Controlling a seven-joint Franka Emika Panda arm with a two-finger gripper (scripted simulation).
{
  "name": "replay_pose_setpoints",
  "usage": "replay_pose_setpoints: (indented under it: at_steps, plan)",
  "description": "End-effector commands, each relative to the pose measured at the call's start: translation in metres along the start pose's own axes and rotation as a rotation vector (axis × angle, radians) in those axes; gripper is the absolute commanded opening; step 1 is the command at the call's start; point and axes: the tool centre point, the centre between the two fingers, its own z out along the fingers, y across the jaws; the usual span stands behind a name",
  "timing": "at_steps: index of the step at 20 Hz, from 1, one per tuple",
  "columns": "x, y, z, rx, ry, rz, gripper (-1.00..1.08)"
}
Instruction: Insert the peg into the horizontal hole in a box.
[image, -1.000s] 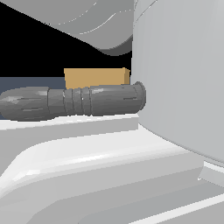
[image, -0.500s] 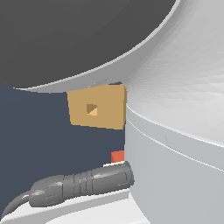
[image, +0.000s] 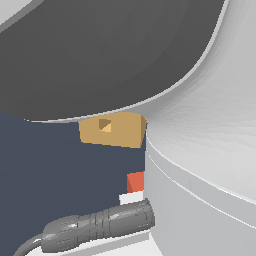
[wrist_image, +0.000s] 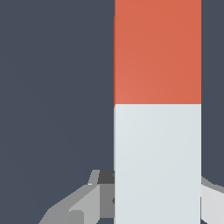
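The peg (wrist_image: 157, 109) fills the wrist view, with its red-orange half away from the fingers and its pale grey-white half between them. My gripper (wrist_image: 157, 197) straddles the white half. One finger (wrist_image: 83, 201) shows on one side and the other finger (wrist_image: 212, 197) on the other, and they look right against the peg. In the exterior view only a bit of the peg (image: 135, 182) shows beside the arm. The tan box (image: 115, 131) stands behind it, and its hole (image: 104, 124) faces the camera. The gripper itself is hidden there.
The arm's big grey and white links (image: 200, 150) fill the upper part and the exterior view's right. A dark grey ribbed cable connector (image: 100, 225) lies across the lower part. The floor (image: 50, 175) is dark blue-grey.
In the exterior view the arm's dark link has swung down over the upper part of the picture. The box now sits just under it, the cable sits lower, and the peg's end shows more.
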Motion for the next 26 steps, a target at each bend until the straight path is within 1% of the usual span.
replay_pose_setpoints:
  at_steps: [1, 15, 21, 26]
  plan:
    - [0.000, 0.000, 0.000, -0.001, 0.000, 0.000, -1.00]
    - [0.005, -0.005, -0.002, 0.000, 0.000, 0.013, -1.00]
    - [0.017, -0.016, -0.005, 0.000, 0.000, 0.041, -1.00]
    - [0.034, -0.029, -0.009, 0.000, 0.000, 0.080, -1.00]
